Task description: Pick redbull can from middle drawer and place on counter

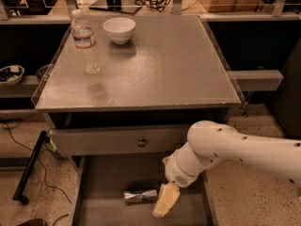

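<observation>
The redbull can (139,196) lies on its side on the floor of the open middle drawer (106,180), below the cabinet. My gripper (164,201) hangs down into the drawer from the white arm (225,147), right at the can's right end; its cream-coloured tip overlaps that end. The can rests on the drawer floor. The counter (164,65) is the grey speckled top of the cabinet, above the drawer.
A clear water bottle (85,42) and a white bowl (119,29) stand at the counter's far left. A closed drawer front with a round knob (141,141) sits just above the open drawer. A black bar and cables (29,168) lie on the floor at left.
</observation>
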You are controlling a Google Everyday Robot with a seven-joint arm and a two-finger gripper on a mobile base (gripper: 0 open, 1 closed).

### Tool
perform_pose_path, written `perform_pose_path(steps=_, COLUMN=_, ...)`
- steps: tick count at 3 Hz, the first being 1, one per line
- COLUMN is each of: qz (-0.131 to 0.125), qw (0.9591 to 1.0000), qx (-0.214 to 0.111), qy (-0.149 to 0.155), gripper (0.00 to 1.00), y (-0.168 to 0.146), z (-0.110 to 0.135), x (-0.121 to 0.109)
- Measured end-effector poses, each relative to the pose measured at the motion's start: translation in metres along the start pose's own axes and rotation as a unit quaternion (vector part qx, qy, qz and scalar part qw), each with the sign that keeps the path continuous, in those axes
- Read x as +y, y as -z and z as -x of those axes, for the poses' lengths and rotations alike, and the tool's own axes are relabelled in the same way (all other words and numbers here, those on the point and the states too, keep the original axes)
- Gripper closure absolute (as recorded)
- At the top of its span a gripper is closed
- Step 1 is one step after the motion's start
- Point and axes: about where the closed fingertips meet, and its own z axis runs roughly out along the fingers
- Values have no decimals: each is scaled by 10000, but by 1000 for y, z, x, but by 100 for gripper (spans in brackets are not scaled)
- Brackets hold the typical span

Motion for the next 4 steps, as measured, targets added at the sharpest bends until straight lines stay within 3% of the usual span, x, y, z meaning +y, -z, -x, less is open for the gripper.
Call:
perform_pose_path(steps=1, qz=326, qw=9990, qx=-278, qy=160, gripper=0, y=-27, z=8, x=-10)
perform_pose_path(steps=2, qz=335, qw=9989, qx=-279, qy=156, gripper=0, y=-28, z=8, x=-10)
perform_pose_path(steps=4, qz=577, qw=9981, qx=-163, qy=123, gripper=0, y=-77, z=3, x=-11)
